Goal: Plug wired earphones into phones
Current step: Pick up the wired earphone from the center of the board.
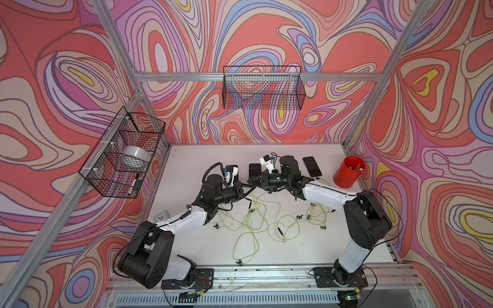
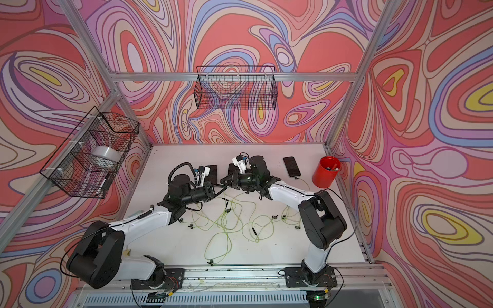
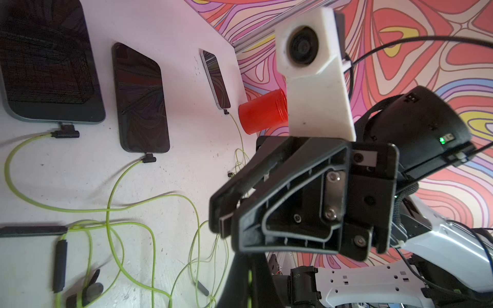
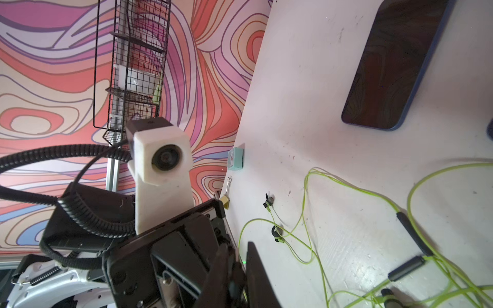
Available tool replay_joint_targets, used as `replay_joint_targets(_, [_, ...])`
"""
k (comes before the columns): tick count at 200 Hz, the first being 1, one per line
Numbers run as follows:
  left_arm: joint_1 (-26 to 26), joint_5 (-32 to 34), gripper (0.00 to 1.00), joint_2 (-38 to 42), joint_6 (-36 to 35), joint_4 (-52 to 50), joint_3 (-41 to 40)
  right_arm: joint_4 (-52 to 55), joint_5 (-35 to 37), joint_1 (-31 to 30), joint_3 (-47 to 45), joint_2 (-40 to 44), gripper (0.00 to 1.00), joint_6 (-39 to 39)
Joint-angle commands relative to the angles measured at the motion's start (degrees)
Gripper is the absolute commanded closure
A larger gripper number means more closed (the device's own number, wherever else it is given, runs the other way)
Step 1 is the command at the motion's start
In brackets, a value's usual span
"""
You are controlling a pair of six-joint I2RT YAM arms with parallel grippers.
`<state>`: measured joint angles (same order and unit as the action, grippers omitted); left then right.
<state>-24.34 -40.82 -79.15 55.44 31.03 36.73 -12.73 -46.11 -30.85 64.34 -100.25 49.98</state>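
- Left pincer (image 1: 249,188): pressed together on a strand of green cable (image 3: 249,278), raised above the desk (image 1: 202,248) just in front of the row of phones.
- Right pincer (image 3: 229,226): tip to tip with the left one. Its jaws are slightly parted, and what it holds, if anything, is hidden.
- Phones, plugged, three: near phone (image 3: 48,61), middle phone (image 3: 141,98), far phone (image 3: 216,80). Each lies flat and screen up, with a dark plug (image 3: 65,132) seated in its near end and a green lead running off.
- Phone, unplugged, one: fourth phone (image 4: 394,64), flat at the left end of the row. No plug shows at its near end.
- Earphones (image 1: 253,221): green leads loop and cross on the desk in front of the phones. Earbuds (image 4: 277,233) and black remotes (image 3: 60,269) lie among them.
- Progress, as judged: three of four connections are made. What is left is to bring the held lead's plug to the fourth phone and seat it. That plug cannot be picked out in any view.
- Sundries: red cup (image 1: 348,172) holding pens beside the far phone, small teal clock (image 4: 235,159) at the desk's left edge, and wire baskets (image 1: 262,89) on the walls.
- Writing: no brand, label or lettering can be read. The phone screens are dark.
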Motion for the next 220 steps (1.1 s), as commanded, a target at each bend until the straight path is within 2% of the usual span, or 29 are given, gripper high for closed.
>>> replay_joint_targets(1, [-0.1, 0.3, 1.0, 1.4, -2.4, -2.1, 1.5, 1.2, 1.8, -0.3, -1.3, 2.1, 0.8, -1.4])
replay_joint_targets(44, [-0.2, 0.4, 1.0, 2.2, -6.8, -7.3, 2.6, 1.2, 2.2, -0.3, -1.6, 3.2, 0.72, -1.9])
replay_joint_targets(110, [-0.1, 0.6, 1.0, 2.2, -8.7, -9.2, 3.4, 2.4, 2.9, -0.4, -2.4, 3.3, 0.69, -2.1])
replay_joint_targets(220, [-0.1, 1.1, 1.0, 1.5, -7.9, -9.2, 3.7, 1.9, 2.8, -1.5, -2.0, 2.3, 0.85, -2.0])
